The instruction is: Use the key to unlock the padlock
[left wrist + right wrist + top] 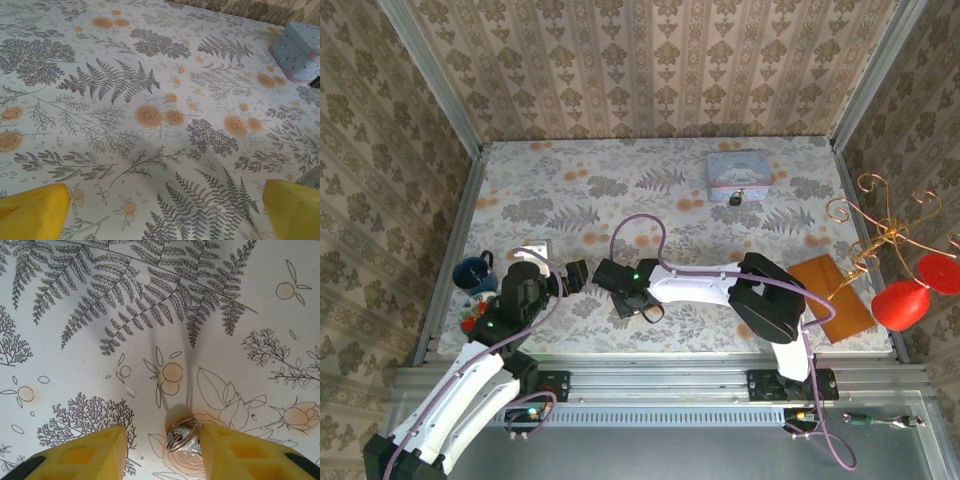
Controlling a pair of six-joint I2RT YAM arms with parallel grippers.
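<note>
Matt printed cloth covers the table [570, 200], smooth under soft light. Yellow pads [85, 455] on the right gripper [162, 432] look matt and foam-like, with moulded hollows. Between them a coiled metal ring [182, 437] gleams silver. The gilt wire stand [880, 235] shines; the orange-brown board [830, 295] looks matt.

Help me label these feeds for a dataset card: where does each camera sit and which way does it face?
Top external: above and behind the bases, looking down on the floral table; the left arm and right arm reach in from the bottom.
Left wrist: low on the left arm, facing across the table toward the pale blue tin; left fingers at the bottom corners.
Right wrist: close above the table, facing almost straight down; right fingers flank a small metal ring.
Shared: top and left wrist both show the tin.
</note>
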